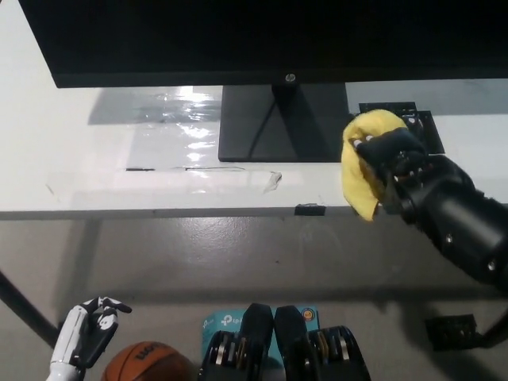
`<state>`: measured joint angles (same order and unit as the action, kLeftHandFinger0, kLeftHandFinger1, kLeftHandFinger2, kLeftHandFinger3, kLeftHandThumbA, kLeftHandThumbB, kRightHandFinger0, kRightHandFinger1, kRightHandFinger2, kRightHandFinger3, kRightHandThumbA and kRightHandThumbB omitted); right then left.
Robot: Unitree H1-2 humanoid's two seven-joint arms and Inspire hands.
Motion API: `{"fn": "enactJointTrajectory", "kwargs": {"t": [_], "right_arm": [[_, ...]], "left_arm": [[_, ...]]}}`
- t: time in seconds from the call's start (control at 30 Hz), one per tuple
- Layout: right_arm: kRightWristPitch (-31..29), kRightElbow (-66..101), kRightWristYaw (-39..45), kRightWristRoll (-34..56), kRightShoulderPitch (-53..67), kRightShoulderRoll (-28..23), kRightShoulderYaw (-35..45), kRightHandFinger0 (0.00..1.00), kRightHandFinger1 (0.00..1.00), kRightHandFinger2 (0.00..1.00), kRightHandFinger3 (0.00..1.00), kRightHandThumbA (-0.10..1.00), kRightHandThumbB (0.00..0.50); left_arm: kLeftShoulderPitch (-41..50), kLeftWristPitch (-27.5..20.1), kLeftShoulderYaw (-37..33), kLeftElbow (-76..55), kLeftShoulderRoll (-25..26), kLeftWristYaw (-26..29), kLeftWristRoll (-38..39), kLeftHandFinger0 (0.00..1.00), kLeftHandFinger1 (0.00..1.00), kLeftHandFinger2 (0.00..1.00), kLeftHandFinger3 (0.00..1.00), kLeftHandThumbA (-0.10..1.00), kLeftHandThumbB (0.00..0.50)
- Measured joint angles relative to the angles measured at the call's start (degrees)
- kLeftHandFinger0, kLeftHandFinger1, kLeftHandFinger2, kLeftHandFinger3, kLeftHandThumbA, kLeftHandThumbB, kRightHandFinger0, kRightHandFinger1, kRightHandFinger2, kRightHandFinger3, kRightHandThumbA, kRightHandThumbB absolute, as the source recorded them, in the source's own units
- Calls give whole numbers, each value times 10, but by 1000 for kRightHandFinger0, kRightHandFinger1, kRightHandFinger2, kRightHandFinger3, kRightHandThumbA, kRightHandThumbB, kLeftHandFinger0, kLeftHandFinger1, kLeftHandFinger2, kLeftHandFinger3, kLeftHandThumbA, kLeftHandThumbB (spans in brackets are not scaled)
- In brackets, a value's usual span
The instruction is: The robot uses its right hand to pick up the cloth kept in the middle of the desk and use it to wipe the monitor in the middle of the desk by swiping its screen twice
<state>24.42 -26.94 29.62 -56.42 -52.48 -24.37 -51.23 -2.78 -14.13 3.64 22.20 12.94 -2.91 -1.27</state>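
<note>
My black right hand (397, 163) is shut on a yellow cloth (359, 173), held above the desk's front right part. The cloth hangs down from the hand toward the desk edge. The dark monitor (262, 36) spans the top of the view, its black stand base (278, 123) just left of the cloth. My white left hand (83, 337) rests low at the bottom left, beside an orange ball, with its fingers loosely curled and holding nothing.
The white desk (119, 171) has glossy tape patches and a front edge running across the middle. A black patterned square (425, 127) lies behind my right hand. An orange basketball (147, 363) and a teal box (214, 324) lie on the grey floor.
</note>
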Motion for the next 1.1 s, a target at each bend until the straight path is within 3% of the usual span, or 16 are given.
{"fn": "enactJointTrajectory", "kwargs": {"t": [0.03,0.07,0.1,0.23,0.37,0.4,0.43,0.57,0.67,0.77,0.83,0.93,0.97,1.03,1.07,1.1], "right_arm": [[1,0,-15,-14,7,0,-2,0,141,377,1000,-66,178],[1,-3,-24,-26,10,0,-6,0,104,355,740,-87,240],[1,-10,-38,-40,12,2,-11,0,105,369,645,15,201],[0,-23,-97,-55,24,8,-8,0,92,389,544,-61,228],[-7,-33,-156,-57,36,13,6,0,57,341,493,-100,186],[-9,-36,-169,-57,39,14,10,0,67,341,388,-100,142],[-13,-38,-184,-56,43,16,18,0,53,322,302,-100,180],[-22,-46,-239,-53,62,24,50,0,0,291,313,-100,159],[-36,-54,-286,-47,81,30,84,0,18,381,278,-100,27],[-49,-58,-329,-35,102,40,125,0,47,423,190,-100,43],[-59,-59,-358,-24,119,49,158,0,36,410,115,-100,108],[-80,-59,-400,-1,146,66,219,0,166,565,46,-100,59],[-88,-58,-410,12,154,74,242,0,185,573,55,-100,19],[-102,-57,-427,34,169,94,284,0,211,582,334,-100,0],[-106,-55,-432,46,175,102,305,0,134,437,285,-100,0],[-109,-52,-437,57,181,112,327,0,107,406,296,-100,4]], "left_arm": [[0,0,0,0,0,-1,0,0,0,0,0,550,500],[0,0,0,0,0,-1,0,0,0,0,0,551,500],[0,0,0,0,0,-1,0,0,0,0,0,558,500],[1,0,0,3,-1,-2,0,0,0,0,0,544,500],[2,0,0,4,-2,-3,0,0,0,0,0,562,500],[2,0,0,5,-2,-3,0,0,0,0,0,571,500],[2,0,0,5,-2,-3,-1,0,0,0,0,556,500],[3,0,0,7,-2,-3,-2,0,0,0,0,544,500],[7,0,-1,7,-2,-3,-4,0,0,0,0,563,500],[12,0,-2,7,-2,-3,-7,0,0,0,0,573,500],[16,-1,-3,7,-2,-3,-9,0,0,0,0,571,500],[21,-2,-4,7,-2,-3,-11,0,0,0,0,547,500],[22,-2,-4,7,-2,-3,-12,0,0,0,0,552,500],[25,-2,-4,8,-2,-3,-12,0,0,0,0,610,500],[26,-2,-4,8,-2,-3,-12,0,0,0,0,614,500],[27,-2,-4,8,-2,-3,-13,0,0,0,0,608,500]]}}
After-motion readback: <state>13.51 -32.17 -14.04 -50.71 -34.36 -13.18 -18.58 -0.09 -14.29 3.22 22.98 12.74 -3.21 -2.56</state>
